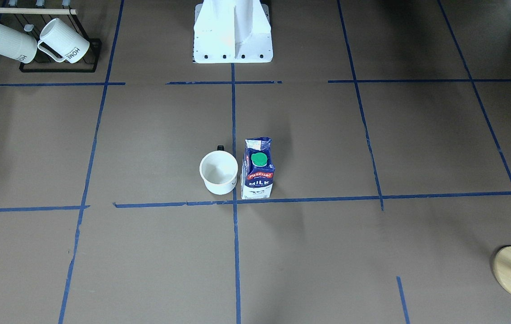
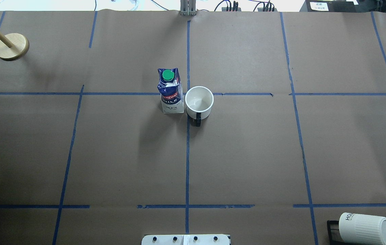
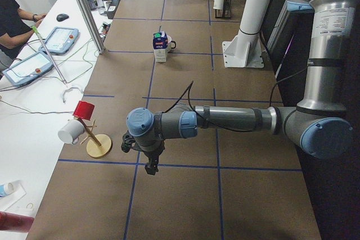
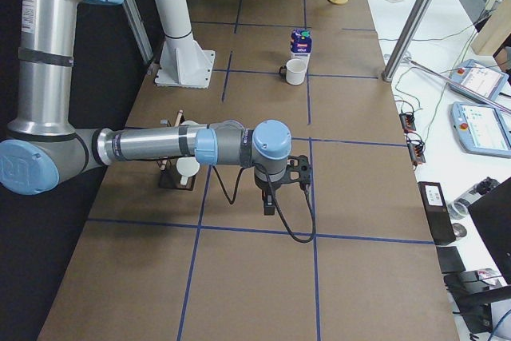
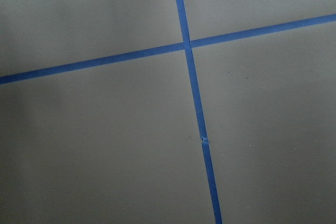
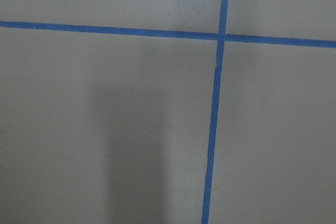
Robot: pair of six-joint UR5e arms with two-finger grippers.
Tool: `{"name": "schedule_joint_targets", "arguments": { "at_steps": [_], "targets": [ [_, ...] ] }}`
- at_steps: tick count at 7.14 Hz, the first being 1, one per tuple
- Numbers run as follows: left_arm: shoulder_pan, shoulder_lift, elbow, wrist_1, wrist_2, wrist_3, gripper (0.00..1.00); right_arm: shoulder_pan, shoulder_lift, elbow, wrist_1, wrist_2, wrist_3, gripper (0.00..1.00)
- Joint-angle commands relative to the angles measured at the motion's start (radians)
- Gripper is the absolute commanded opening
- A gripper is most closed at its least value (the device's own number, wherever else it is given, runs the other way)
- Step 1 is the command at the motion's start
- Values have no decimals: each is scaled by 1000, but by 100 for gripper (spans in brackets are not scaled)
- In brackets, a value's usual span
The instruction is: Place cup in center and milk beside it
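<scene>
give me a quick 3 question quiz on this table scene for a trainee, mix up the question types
1. True or false: the milk stands upright beside the cup, close to the center tape crossing.
2. The cup's handle points toward: A) the robot's base; B) the operators' side; C) the milk.
3. Fill in: the milk's cap is coloured ____.
Key: 1 true; 2 A; 3 green.
</scene>
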Motion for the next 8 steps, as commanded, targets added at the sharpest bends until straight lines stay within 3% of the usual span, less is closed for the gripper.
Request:
{"name": "schedule_joint_targets", "arguments": {
  "at_steps": [1,8],
  "targets": [
    [-3,8,0,-3,4,-18,100,0,0,-1,0,-2,0,100],
    [-32,3,11,-3,12,-70,100,9,0,-21,0,-8,0,100]
  ]
}}
